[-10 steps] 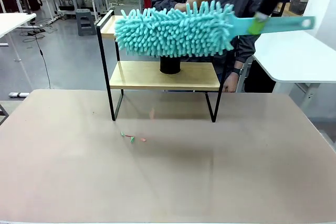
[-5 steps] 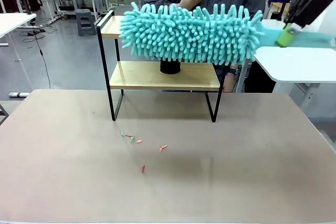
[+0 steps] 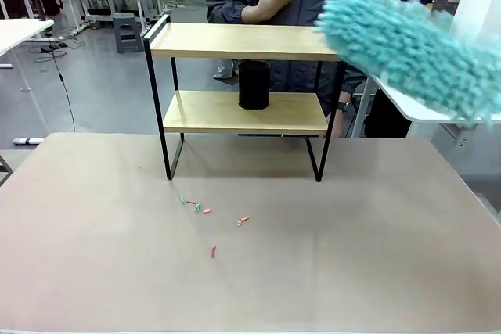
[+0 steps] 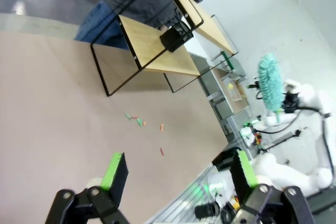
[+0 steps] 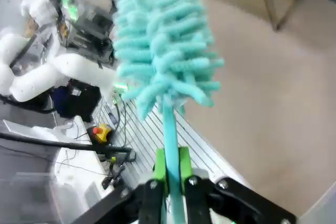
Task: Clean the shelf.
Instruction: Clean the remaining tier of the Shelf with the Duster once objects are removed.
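Right pincer (image 5: 170,167), clamped on the teal duster (image 3: 407,44), holds it beside the shelf (image 3: 243,41) standing on the tabletop (image 3: 376,271); left pincer (image 4: 178,169) gapes empty. Top board looks clean; scraps (image 3: 205,213) litter the tabletop.

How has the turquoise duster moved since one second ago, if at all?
Yes. The duster has swung to the right, off the top board of the shelf, and now tilts mostly past its right end.
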